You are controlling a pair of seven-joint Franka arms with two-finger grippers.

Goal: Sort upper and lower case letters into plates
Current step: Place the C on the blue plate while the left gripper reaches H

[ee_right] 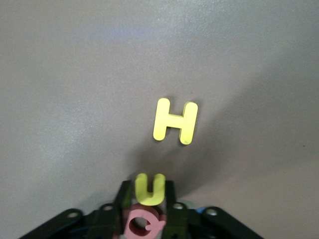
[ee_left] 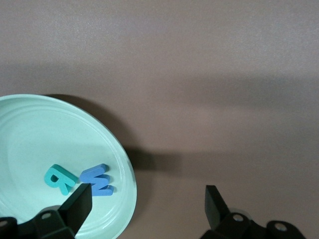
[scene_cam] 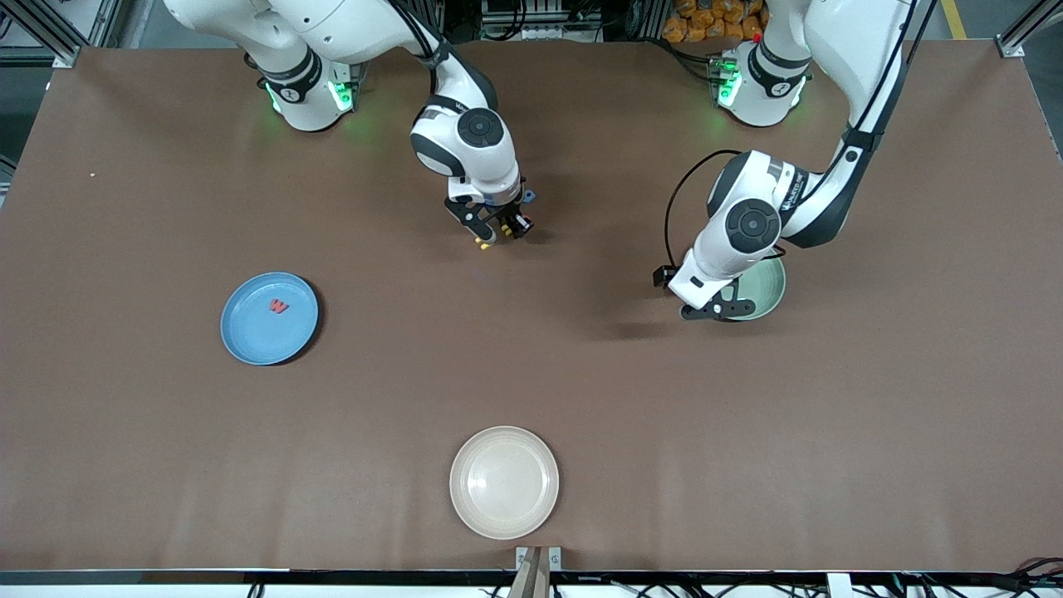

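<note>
My right gripper (ee_right: 148, 190) is closing on a yellow letter U (ee_right: 149, 188), low over the table's middle toward the robots' bases (scene_cam: 492, 235). A pink-red letter Q (ee_right: 144, 224) shows between the same fingers, deeper in; I cannot tell whether it is gripped. A yellow H (ee_right: 174, 121) lies on the table just past the U. My left gripper (ee_left: 147, 204) is open and empty over the rim of the mint green plate (ee_left: 30, 134), which holds a teal letter (ee_left: 60, 179) and a blue letter (ee_left: 97, 180). The blue plate (scene_cam: 249, 340) holds a red W (scene_cam: 279, 306).
A cream-white plate (scene_cam: 504, 482) sits near the table's front edge, with nothing on it. A small blue letter (scene_cam: 529, 197) lies on the table beside the right gripper. The mint plate (scene_cam: 772, 286) is partly hidden under the left gripper (scene_cam: 716, 311).
</note>
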